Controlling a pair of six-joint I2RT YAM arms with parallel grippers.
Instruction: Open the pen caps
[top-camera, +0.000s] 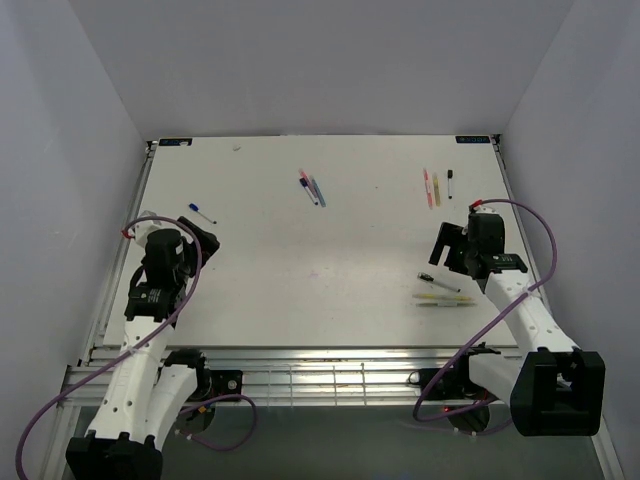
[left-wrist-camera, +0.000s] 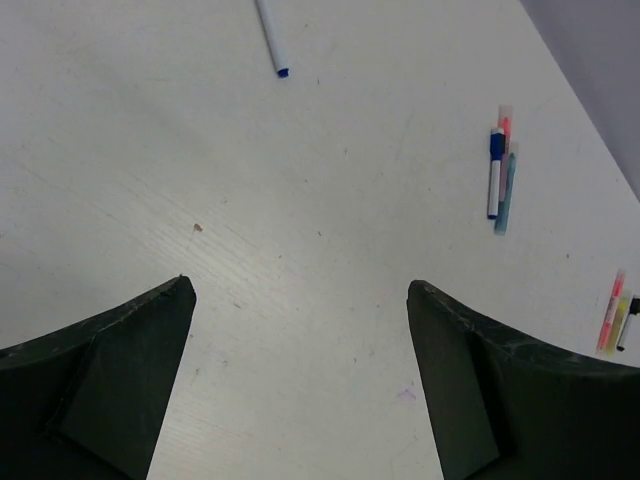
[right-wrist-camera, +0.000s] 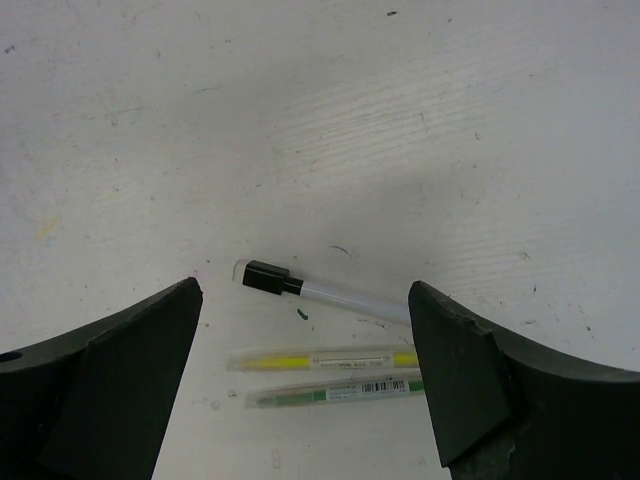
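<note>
My left gripper (top-camera: 206, 241) (left-wrist-camera: 300, 285) is open and empty over bare table. A white pen with a blue cap (top-camera: 202, 212) (left-wrist-camera: 270, 35) lies just beyond it. My right gripper (top-camera: 444, 244) (right-wrist-camera: 305, 288) is open and empty above three pens: a white pen (top-camera: 438, 284) (right-wrist-camera: 345, 294) with a black cap (right-wrist-camera: 268, 278), a yellow pen (top-camera: 438, 296) (right-wrist-camera: 320, 358) and a green pen (top-camera: 446, 303) (right-wrist-camera: 335, 392). All three lie flat between the jaws, and the right finger hides their right ends. A cluster of pink, blue-capped and light blue pens (top-camera: 312, 188) (left-wrist-camera: 498, 178) lies at the far middle.
Pink and yellow pens (top-camera: 431, 187) (left-wrist-camera: 612, 312) and a black-capped white pen (top-camera: 450, 183) lie at the far right. The white table (top-camera: 320, 300) ends in a metal rail (top-camera: 320, 375) at the near edge. Grey walls close in the left, right and back.
</note>
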